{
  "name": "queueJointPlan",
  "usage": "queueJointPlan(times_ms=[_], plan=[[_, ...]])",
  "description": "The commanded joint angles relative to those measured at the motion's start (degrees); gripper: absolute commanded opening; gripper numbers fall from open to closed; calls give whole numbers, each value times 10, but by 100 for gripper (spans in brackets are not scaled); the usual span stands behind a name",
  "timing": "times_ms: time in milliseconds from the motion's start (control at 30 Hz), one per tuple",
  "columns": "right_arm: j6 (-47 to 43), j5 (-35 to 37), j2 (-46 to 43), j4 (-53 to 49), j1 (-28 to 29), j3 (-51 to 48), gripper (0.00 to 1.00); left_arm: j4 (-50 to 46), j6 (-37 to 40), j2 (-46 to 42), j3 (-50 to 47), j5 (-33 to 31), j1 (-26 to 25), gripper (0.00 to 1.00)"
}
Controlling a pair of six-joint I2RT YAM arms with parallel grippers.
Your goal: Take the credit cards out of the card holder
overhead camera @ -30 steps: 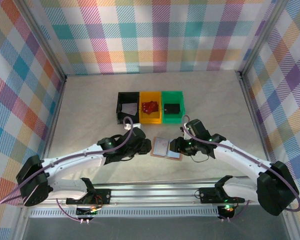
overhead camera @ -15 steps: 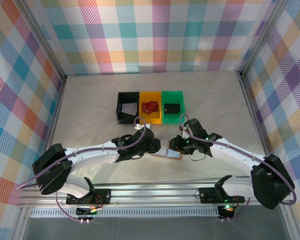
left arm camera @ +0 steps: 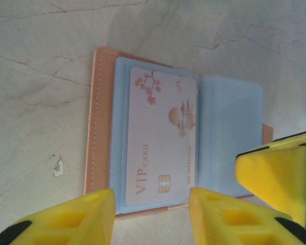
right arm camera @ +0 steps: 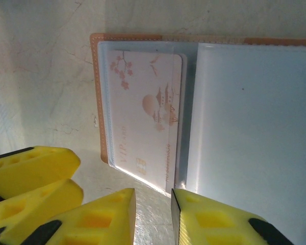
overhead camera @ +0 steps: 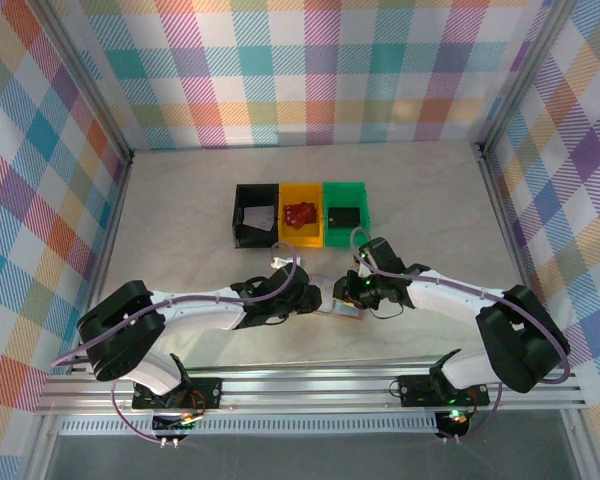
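Observation:
The tan card holder (left arm camera: 99,132) lies spread open on the table, pale blue panels up. A pale credit card (left arm camera: 163,138) printed "VIP card" sits in its left pocket, and the card (right arm camera: 145,117) shows through the clear sleeve. The right panel (right arm camera: 255,117) looks blank. My left gripper (left arm camera: 150,219) is open, hovering at the holder's near edge with the card's end between its fingers' line. My right gripper (right arm camera: 153,214) is open with a narrow gap at the holder's fold edge, holding nothing. From above, both grippers, left (overhead camera: 315,298) and right (overhead camera: 348,290), meet over the holder (overhead camera: 342,307).
Three bins stand in a row behind the holder: black (overhead camera: 257,215), yellow (overhead camera: 302,213) with a red item, green (overhead camera: 345,210) with a dark item. The two grippers' yellow fingers (left arm camera: 275,173) are very close together. Bare marbled table lies all around.
Both arms have closed in on the holder, the left gripper moving right and the right gripper moving left and nearer. They now cover most of the holder from above.

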Motion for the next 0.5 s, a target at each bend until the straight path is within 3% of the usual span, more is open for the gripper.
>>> queueJointPlan(times_ms=[0, 467], plan=[[12, 3, 12, 17, -3, 12, 24, 26, -9, 12, -11, 8, -1, 43], [13, 22, 45, 33, -3, 22, 20, 57, -36, 62, -26, 16, -1, 42]])
